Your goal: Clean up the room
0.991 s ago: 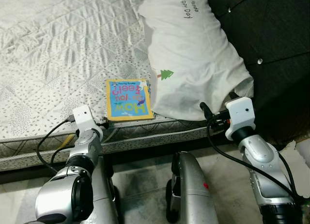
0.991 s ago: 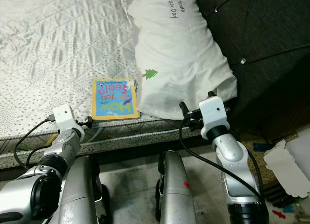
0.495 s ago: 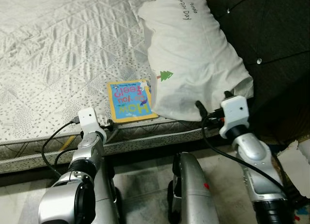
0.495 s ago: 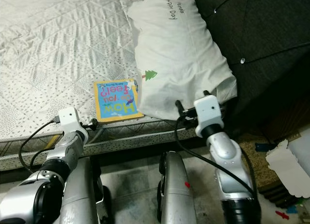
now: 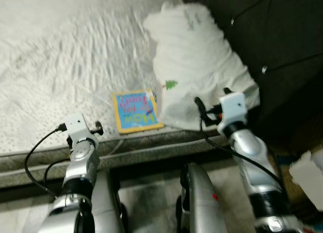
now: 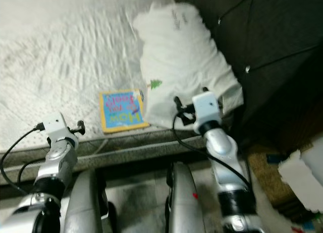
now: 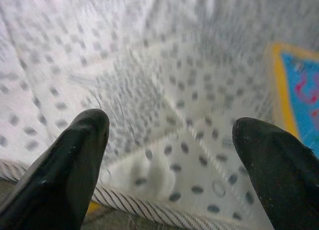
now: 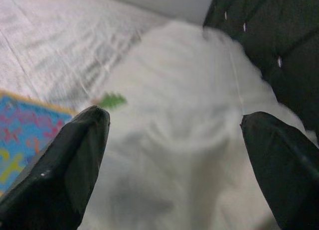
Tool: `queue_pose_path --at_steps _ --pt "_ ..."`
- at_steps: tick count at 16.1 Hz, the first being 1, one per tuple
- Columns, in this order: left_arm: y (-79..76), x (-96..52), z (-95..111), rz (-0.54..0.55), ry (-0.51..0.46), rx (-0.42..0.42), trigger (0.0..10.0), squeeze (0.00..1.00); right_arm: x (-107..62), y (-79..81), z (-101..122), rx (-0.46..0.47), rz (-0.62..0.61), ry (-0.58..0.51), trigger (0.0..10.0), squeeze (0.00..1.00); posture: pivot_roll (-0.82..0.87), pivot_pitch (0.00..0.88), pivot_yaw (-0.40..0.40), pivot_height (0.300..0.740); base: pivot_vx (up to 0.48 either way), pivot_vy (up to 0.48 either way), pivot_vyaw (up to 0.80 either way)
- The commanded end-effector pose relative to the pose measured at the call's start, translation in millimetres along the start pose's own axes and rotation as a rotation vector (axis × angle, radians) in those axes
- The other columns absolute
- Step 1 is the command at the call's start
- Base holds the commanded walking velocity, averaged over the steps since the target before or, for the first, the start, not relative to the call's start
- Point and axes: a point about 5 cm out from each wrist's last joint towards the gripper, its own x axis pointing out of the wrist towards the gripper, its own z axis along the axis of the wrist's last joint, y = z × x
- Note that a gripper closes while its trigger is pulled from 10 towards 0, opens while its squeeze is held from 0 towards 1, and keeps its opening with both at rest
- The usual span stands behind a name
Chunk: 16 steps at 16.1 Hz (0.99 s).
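Left eye view, blurred: white pillow (image 5: pixel 197 76) with a small green tree print lying on quilted mattress (image 5: pixel 65 71), against dark tufted headboard (image 5: pixel 282 46). Yellow-bordered blue children's book (image 5: pixel 135 111) flat near mattress edge, just beside pillow. Silver arms raised at bed edge.

Left wrist view: left gripper (image 7: pixel 169 155) spread wide, empty, over dotted mattress fabric, book corner off to one side.

Right wrist view: right gripper (image 8: pixel 174 165) spread wide, empty, aimed at pillow, book beside it.

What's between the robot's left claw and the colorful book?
Just bare quilted mattress, as the left wrist view shows: the open left gripper faces it, with the book off to one side.
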Motion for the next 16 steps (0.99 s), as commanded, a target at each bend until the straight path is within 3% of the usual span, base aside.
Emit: queue_pose_path --at_steps 1,3,4,7,10,13,16 --pt "4.1 -2.7 5.7 0.016 -0.026 0.009 10.0 0.00 5.9 1.8 2.4 -0.005 0.004 -0.020 10.0 0.00 -0.01 0.000 -0.014 0.566 0.000 0.000 0.00" --pt "11.1 -9.2 25.4 0.063 -0.172 -0.002 10.0 0.00 19.1 10.2 4.4 0.023 0.014 -0.036 10.0 0.00 0.03 0.000 -0.013 0.566 0.000 0.000 0.00" --pt "9.0 -20.0 46.8 0.041 -0.357 0.031 10.0 0.00 26.8 19.0 5.6 0.085 0.019 -0.043 10.0 0.00 0.04 0.000 -0.014 0.566 0.000 0.000 0.00" --pt "-10.3 -34.7 67.0 -0.072 -0.523 0.092 10.0 0.00 39.8 22.8 2.2 0.165 -0.014 -0.024 10.0 0.00 0.08 0.000 -0.021 0.566 0.000 0.000 0.00" --pt "-26.8 -41.5 75.8 -0.217 -0.557 0.120 10.0 0.00 53.9 19.8 1.3 0.238 -0.050 -0.021 10.0 0.00 0.08 0.000 -0.022 0.566 0.000 0.000 0.00" --pt "-29.3 -37.3 77.9 -0.201 -0.560 0.165 10.0 0.00 58.1 20.6 6.2 0.231 -0.061 -0.047 10.0 0.00 0.09 0.000 -0.030 0.571 0.000 0.000 0.00" --pt "-26.3 -40.1 75.0 -0.186 -0.547 0.138 10.0 0.00 62.4 24.0 10.8 0.250 -0.061 -0.063 10.0 0.00 0.09 0.000 -0.021 0.598 0.000 0.000 0.00"
